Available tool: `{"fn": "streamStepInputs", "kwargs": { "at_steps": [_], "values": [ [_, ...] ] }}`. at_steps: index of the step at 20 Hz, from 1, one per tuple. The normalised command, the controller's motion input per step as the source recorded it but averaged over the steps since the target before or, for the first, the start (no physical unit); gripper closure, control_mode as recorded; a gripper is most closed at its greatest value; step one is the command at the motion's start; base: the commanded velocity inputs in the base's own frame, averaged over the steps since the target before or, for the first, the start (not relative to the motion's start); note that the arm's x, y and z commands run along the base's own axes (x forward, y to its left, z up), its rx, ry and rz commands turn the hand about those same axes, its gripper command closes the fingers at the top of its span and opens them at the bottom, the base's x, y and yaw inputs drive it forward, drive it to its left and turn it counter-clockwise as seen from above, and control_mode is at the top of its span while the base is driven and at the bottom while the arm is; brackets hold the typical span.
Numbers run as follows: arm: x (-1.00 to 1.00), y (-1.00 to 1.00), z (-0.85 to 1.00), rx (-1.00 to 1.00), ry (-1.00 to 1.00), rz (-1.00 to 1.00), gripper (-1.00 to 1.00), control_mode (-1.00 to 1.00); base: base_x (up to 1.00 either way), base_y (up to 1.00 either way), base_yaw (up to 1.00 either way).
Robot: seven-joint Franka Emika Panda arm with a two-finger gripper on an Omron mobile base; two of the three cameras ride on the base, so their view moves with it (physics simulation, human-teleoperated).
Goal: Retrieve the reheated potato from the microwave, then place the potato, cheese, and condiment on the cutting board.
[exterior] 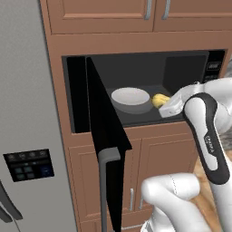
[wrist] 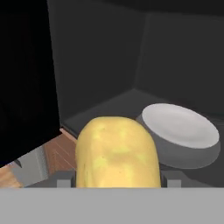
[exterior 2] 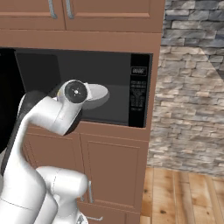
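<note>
Okay, I've got the potato (wrist: 116, 153) sitting right between my jaws in the hand view, big and yellow, with a grey finger tip (wrist: 64, 182) poking out on each side of it at the bottom. The jaws look clamped on the potato, pressed against both flanks, partway apart to fit it.

From the left base view the potato (exterior: 159, 100) shows just past the white hand, inside the microwave (exterior: 145, 68) cavity, near its front right. Just left of it sits a pale round plate (exterior: 130, 97) on the dark cavity floor; I can't tell whether the potato is lifted off the floor or touching it. In the hand view the plate (wrist: 181, 127) lies to the right and farther in than the potato.

Microwave door (exterior: 105, 131) is swung wide open to the left, edge-on toward me, its grey bar handle (exterior: 108, 156) at the near edge. The control panel (exterior 2: 139, 89) is on the right side of the opening in the right base view, where my arm's wrist covers only the left part of the plate (exterior 2: 98, 94). Wooden cabinets (exterior 2: 109, 166) below, stone wall (exterior 2: 192, 87) to the right.
</note>
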Motion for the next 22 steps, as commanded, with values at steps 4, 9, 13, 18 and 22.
{"fn": "streamStepInputs", "kwargs": {
  "at_steps": [4, 9, 13, 18, 22],
  "values": [
    [-0.61, -0.04, 0.07, -0.19, 0.0, -0.25, 1.0, -1.0, 0.0, 0.0, 0.0],
    [-0.41, -0.02, 0.03, -0.11, 0.14, -0.39, 1.0, -1.0, 0.0, 0.0, 0.0],
    [-0.39, -0.03, 0.1, -0.01, 0.18, -0.3, 1.0, -1.0, 0.0, 0.0, 0.0],
    [-0.39, -0.08, 0.16, 0.03, 0.11, -0.19, 1.0, -1.0, 0.0, 0.0, 0.0],
    [-0.3, -0.13, 0.04, 0.0, 0.07, -0.09, 1.0, -1.0, 0.0, 0.0, 0.0]
  ]
}}
